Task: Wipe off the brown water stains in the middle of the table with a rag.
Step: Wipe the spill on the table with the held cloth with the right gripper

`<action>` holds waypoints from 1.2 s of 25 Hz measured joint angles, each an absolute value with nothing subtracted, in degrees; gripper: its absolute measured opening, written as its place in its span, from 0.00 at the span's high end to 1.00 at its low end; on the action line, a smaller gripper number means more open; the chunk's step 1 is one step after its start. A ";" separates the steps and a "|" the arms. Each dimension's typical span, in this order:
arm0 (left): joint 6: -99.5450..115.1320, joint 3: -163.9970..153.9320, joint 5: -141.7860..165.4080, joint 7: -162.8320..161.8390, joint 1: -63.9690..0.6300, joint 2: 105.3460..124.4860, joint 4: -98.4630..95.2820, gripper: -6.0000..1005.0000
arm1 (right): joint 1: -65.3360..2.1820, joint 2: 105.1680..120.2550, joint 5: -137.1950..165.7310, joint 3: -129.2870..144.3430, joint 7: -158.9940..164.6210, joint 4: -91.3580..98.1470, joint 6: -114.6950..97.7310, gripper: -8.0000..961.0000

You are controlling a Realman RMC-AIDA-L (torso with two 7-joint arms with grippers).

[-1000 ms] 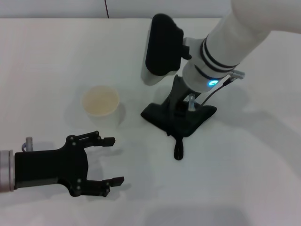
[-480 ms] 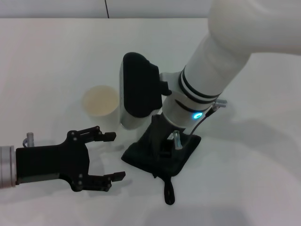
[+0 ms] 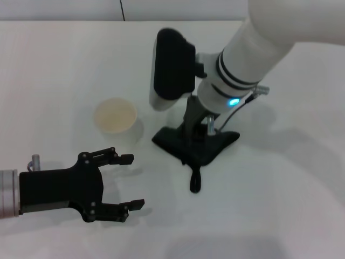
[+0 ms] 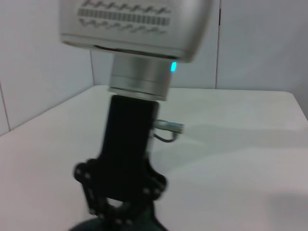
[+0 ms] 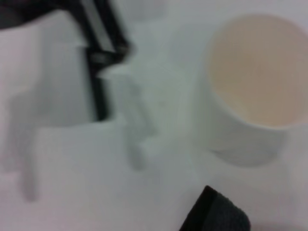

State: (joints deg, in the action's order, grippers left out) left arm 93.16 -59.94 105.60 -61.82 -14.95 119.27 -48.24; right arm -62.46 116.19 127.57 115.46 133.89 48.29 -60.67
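Rag (image 3: 197,145) under pressure, mid-table: the right gripper (image 3: 195,133) comes straight down onto the black cloth and its fingers are buried in the fabric, so whether they pinch it or just press cannot be told. The cloth lies spread on the white table (image 3: 64,65), its thin tail pointing toward the robot. Just beside it on the robot's left stands a paper cup (image 3: 115,120), upright. The left gripper (image 3: 128,182) hovers low near the table's front, fingers spread wide, grasping nothing.
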 joint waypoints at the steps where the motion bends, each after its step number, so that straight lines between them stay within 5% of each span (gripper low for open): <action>1: 93.16 -59.94 105.60 -61.81 -14.95 119.27 -48.22 0.12 | -62.97 116.19 128.04 115.08 133.89 47.14 -59.87 0.96; 30: 91.76 -59.94 105.37 -61.29 -16.62 119.29 -46.50 0.12 | -64.02 116.19 121.62 123.41 133.58 51.04 -59.55 0.96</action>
State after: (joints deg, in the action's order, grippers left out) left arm 91.75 -59.94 105.37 -61.29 -16.62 119.29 -46.50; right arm -64.02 116.19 121.62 123.41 133.58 51.04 -59.55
